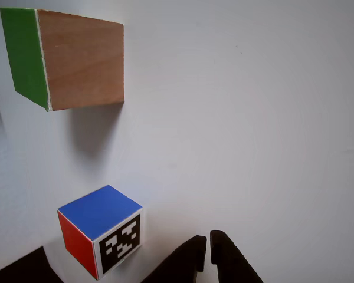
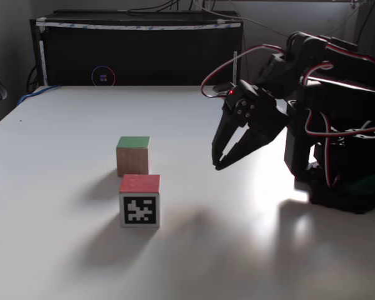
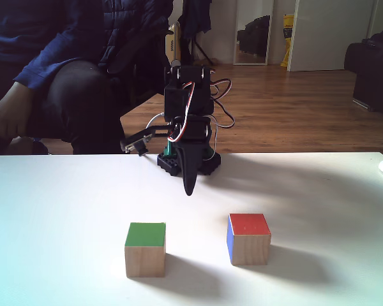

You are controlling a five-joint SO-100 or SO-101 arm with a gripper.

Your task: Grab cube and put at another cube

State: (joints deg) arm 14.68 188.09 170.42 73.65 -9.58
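Wooden cube [image 2: 133,156] untouched (gripper [image 2: 217,164] aloft)

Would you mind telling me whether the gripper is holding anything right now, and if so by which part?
Nothing is held. The gripper hangs shut above the table, apart from the wooden cube and the other cube.

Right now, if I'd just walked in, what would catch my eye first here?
Probably the black robot arm's tool, pinched shut and hanging above the white table, holding nothing. Next, two cubes standing apart in front of it: a wooden cube with a green top and a red-topped cube with a black-and-white marker.
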